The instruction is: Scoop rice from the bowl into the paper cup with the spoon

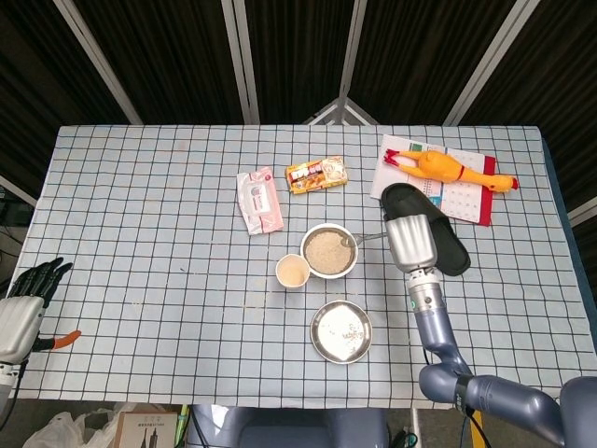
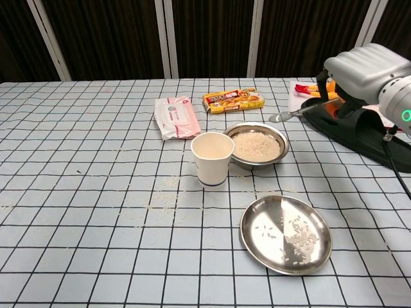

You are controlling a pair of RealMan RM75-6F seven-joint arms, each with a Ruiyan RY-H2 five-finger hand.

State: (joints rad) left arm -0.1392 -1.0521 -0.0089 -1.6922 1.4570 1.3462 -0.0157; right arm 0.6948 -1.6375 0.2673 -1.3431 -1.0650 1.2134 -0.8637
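A steel bowl [image 1: 329, 251] [image 2: 255, 145] of rice stands at the table's middle, with a paper cup [image 1: 293, 272] [image 2: 212, 158] just left and in front of it. My right hand [image 1: 410, 243] [image 2: 363, 74] holds a metal spoon [image 1: 357, 239] [image 2: 290, 115] by the handle. The spoon's head hangs above the bowl's right rim, a little off the rice. My left hand [image 1: 20, 308] hangs over the table's left edge with its fingers apart, holding nothing.
An empty steel plate [image 1: 340, 331] [image 2: 286, 233] with stray grains lies in front of the bowl. A black slipper [image 1: 446, 241] [image 2: 372, 138] lies under my right hand. A rubber chicken [image 1: 446, 169], a notebook [image 1: 466, 198], a snack packet [image 1: 316, 175] and a wipes pack [image 1: 259, 200] lie behind.
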